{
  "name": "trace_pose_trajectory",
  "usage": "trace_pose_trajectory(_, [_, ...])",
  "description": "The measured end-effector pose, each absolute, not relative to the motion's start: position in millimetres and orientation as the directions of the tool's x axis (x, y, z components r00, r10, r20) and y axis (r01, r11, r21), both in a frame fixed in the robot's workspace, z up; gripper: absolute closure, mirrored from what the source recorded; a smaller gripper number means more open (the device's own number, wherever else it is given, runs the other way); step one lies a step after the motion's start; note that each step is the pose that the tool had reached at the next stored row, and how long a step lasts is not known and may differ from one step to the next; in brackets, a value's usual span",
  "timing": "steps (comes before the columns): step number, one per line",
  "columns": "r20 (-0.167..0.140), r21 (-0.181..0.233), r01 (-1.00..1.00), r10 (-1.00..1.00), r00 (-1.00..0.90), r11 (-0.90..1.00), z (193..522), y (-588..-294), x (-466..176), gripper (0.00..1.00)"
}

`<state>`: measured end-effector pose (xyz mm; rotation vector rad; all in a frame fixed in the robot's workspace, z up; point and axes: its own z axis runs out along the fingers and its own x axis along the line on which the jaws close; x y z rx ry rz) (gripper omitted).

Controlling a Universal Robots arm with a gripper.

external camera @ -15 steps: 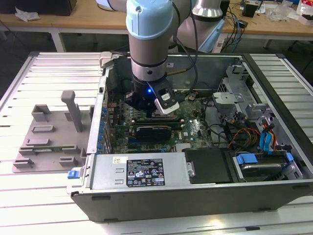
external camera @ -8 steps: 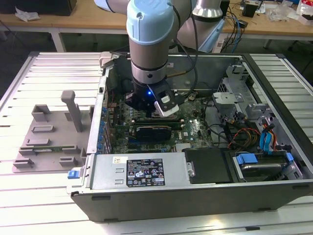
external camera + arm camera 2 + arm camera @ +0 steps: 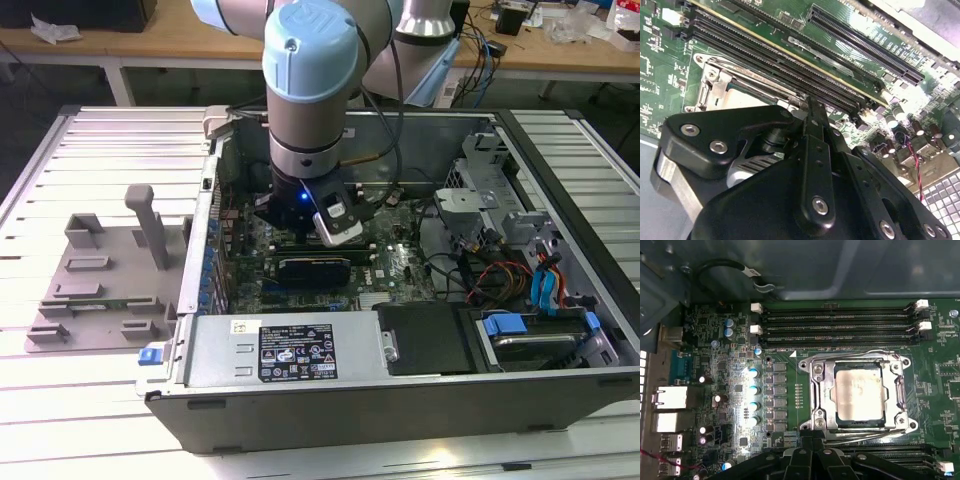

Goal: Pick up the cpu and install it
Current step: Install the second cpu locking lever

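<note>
In the first wrist view the cpu point(image 3: 858, 392), a flat square chip with a dull silver top, lies inside the motherboard socket. The socket's metal frame point(image 3: 820, 390) surrounds it. My gripper point(image 3: 812, 440) hovers just beside the socket's edge, its black fingers together with nothing between them. The second wrist view shows the gripper point(image 3: 807, 106) from behind, tips close above the board next to the socket frame point(image 3: 715, 85). In the exterior view the arm's wrist point(image 3: 310, 120) reaches down into the open computer case point(image 3: 400, 400).
Black memory slots point(image 3: 840, 322) run along one side of the socket, and rear ports point(image 3: 670, 400) line the case wall. A drive cage point(image 3: 480, 190), cables and a power supply point(image 3: 290, 345) crowd the case. A grey fixture tray point(image 3: 100, 290) sits at the exterior view's left.
</note>
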<state>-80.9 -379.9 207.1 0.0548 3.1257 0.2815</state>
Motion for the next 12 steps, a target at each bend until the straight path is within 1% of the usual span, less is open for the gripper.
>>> trace_pose_trajectory(1, [0.001,0.187,0.035,0.036,-0.999,0.982,206.7,-379.7,-80.9,0.89])
trace_pose_trajectory(5, [0.001,0.195,0.037,0.037,-0.999,0.980,202.3,-379.8,-80.8,0.89])
trace_pose_trajectory(9, [0.002,0.218,0.037,0.037,-0.999,0.975,201.4,-379.6,-80.7,0.89])
trace_pose_trajectory(12, [0.002,0.220,0.037,0.037,-0.999,0.975,200.1,-379.6,-80.8,0.89])
